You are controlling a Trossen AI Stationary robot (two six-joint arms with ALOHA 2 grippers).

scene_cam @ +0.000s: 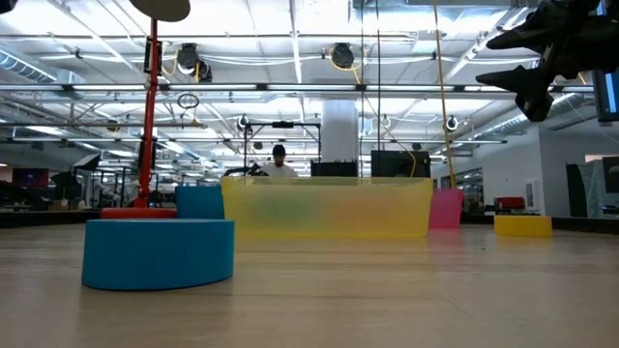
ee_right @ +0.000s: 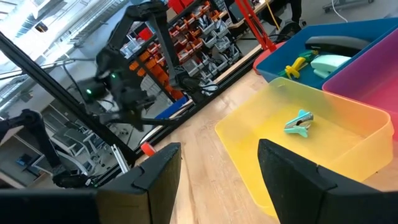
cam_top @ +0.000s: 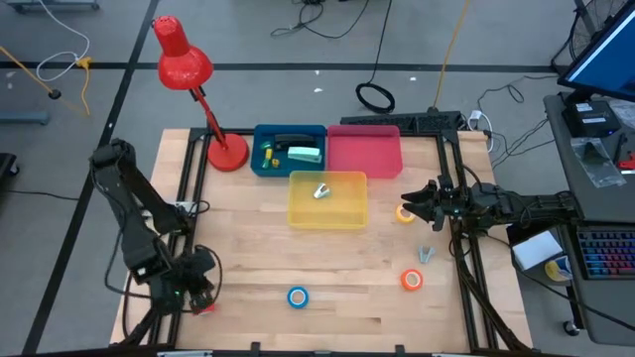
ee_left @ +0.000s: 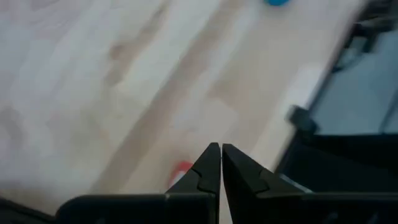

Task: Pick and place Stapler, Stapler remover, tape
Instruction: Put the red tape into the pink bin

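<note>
Partly done, by my read: a stapler remover (cam_top: 321, 191) lies in the yellow bin (cam_top: 327, 216), and the blue bin (cam_top: 260, 149) behind it already holds a dark stapler (cam_top: 292, 142) and pale green and yellow items. Four tape rolls remain on the table: yellow (cam_top: 404, 213), orange (cam_top: 412, 281), blue (cam_top: 298, 297) and red (cam_top: 206, 309), plus a remover (cam_top: 425, 254). Right gripper (cam_top: 415, 201) hangs open and empty just right of the yellow bin above the yellow roll; left gripper (cam_top: 201, 294) is closed, empty, far front-left of the yellow bin by the red roll
</note>
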